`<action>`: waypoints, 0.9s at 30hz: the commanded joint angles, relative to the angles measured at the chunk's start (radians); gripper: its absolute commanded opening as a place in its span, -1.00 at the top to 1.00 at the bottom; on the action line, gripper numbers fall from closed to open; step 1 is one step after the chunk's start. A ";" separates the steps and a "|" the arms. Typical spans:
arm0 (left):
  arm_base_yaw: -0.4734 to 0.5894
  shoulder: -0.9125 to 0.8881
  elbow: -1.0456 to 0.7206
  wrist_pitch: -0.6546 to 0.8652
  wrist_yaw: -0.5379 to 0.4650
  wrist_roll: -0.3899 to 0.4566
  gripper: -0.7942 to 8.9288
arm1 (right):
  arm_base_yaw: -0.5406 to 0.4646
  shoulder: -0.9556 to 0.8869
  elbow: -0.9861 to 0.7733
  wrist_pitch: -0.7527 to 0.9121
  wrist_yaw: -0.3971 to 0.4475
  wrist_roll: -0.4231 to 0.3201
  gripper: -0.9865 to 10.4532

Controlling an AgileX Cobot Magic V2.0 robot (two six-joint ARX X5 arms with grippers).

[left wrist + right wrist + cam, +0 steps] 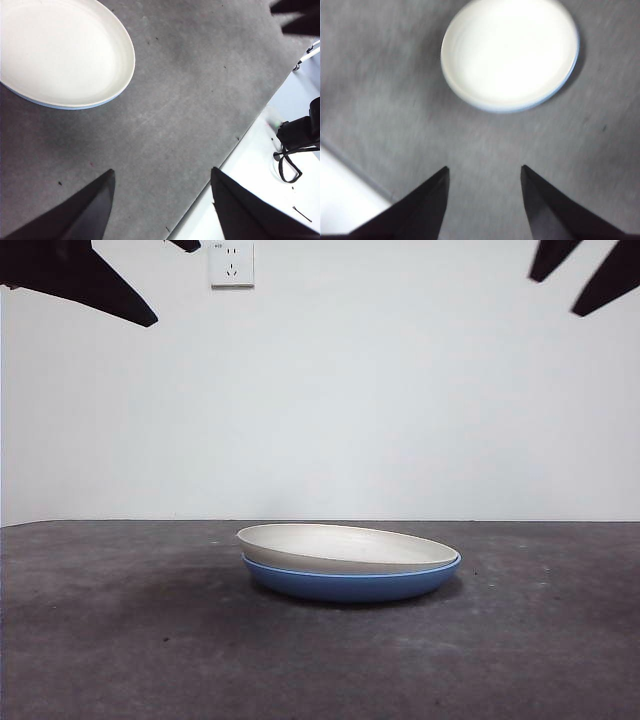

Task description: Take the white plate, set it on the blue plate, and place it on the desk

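Bench [120,640]: dark grey, mottled and scuffed; wide bare stretch in front of the plates and to both sides of them in the front view.
Blue plate [350,583]: flat on the bench, a little right of centre; only its outer wall and a thin rim line show.
White plate [340,545]: nested in the blue plate, tilted, its left rim riding higher than its right, which sits down against the blue rim.
Left gripper [161,182]: held high above the bench, jaws spread, nothing between them; bare bench surface below it. The stacked plates lie well apart from it, off to one side of its view.
Right gripper [484,180]: also raised, jaws spread and empty; view blurred. The plates sit ahead of the jaws with clear bench between.
Bench edge: visible in both wrist views as a straight border to pale floor, close by each gripper.
Loose gear off the bench: a black device with a looped cable [290,167] on the pale floor.
Far wall: plain white, with a socket plate [231,264] high up.
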 commanded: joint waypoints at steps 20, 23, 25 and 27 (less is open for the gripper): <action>-0.007 0.004 0.011 -0.026 0.005 0.001 0.81 | 0.052 -0.002 0.015 -0.068 0.000 -0.048 0.77; -0.007 0.004 0.011 -0.026 0.005 0.002 0.80 | 0.052 -0.002 0.015 -0.067 0.000 -0.053 0.81; -0.007 0.004 0.011 -0.026 0.005 0.001 0.80 | 0.052 -0.002 0.015 -0.063 0.000 -0.050 0.82; -0.007 0.004 0.011 -0.027 0.005 0.001 0.80 | 0.052 -0.002 0.015 -0.060 0.000 -0.047 0.81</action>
